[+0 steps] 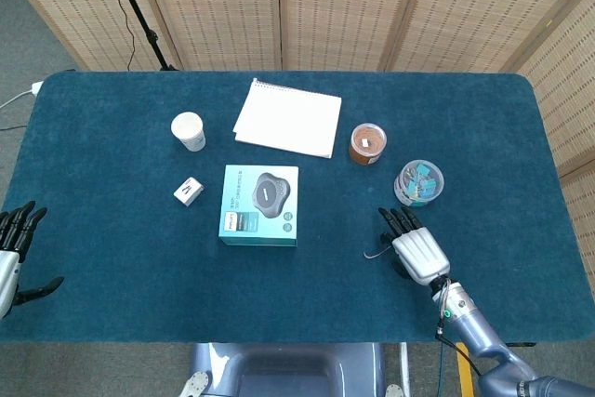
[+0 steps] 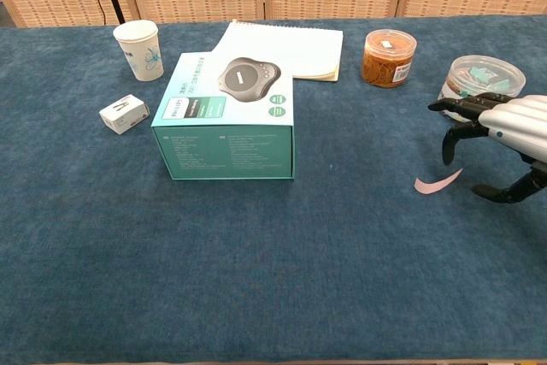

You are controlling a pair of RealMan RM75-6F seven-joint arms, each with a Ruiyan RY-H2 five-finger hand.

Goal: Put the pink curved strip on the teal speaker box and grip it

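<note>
Fingers [image 2: 451, 131] of the right hand [image 2: 504, 130] spread apart, curved down, holding nothing, hovering just above the pink curved strip [image 2: 438, 180] on the blue felt table [image 2: 342, 254]. Teal speaker box [image 2: 227, 117] well off toward the left hand [image 1: 11, 248], whose fingers are spread, empty, at the table edge.

Right robot hand [image 2: 500, 138] hovering low, palm down, fingers [image 2: 451, 124] spread and curled downward, empty. Left robot hand [image 1: 11, 253] far off, fingers apart, empty.
</note>
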